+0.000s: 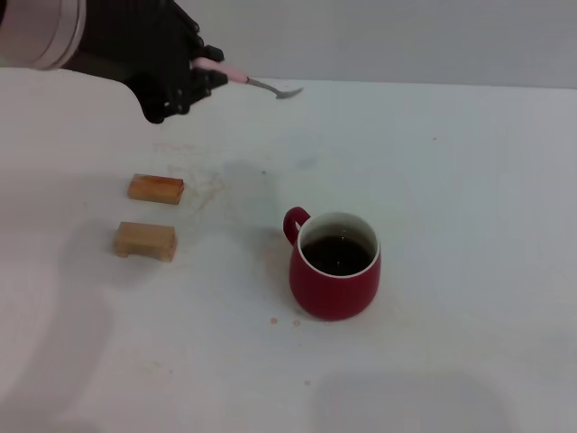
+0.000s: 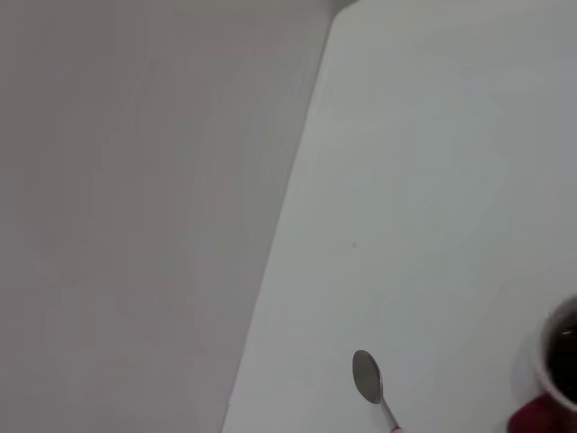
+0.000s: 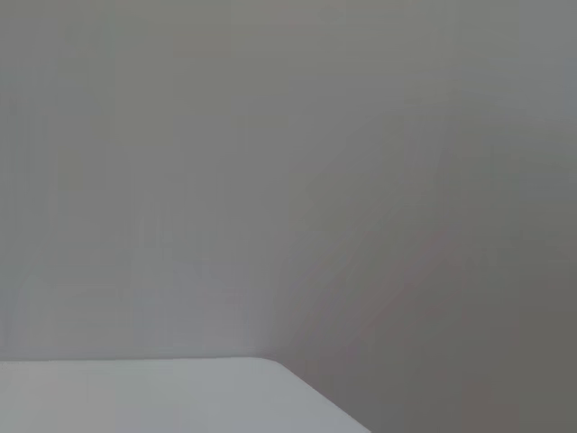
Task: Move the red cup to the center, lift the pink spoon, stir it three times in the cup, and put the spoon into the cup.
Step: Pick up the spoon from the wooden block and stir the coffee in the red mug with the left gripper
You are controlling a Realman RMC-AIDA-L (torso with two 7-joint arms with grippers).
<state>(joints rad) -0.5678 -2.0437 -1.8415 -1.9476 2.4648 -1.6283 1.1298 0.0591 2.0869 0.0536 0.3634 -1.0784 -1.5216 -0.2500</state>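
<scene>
The red cup [image 1: 334,266] stands near the middle of the white table with dark liquid inside and its handle turned toward the back left. High at the back left, my left gripper [image 1: 200,72] is shut on the pink spoon [image 1: 261,85], which it holds in the air well above the table. The spoon's pink handle sits in the fingers and its grey metal bowl points right, toward the cup's side. In the left wrist view the spoon's bowl [image 2: 367,376] hangs over the table, with the red cup [image 2: 553,379] at the frame's edge. My right gripper is out of view.
Two tan wooden blocks [image 1: 155,188] [image 1: 144,240] lie on the table's left, below the left arm. Faint brown stains mark the tabletop [image 1: 469,162] between the blocks and the cup. The table's far edge meets a grey wall.
</scene>
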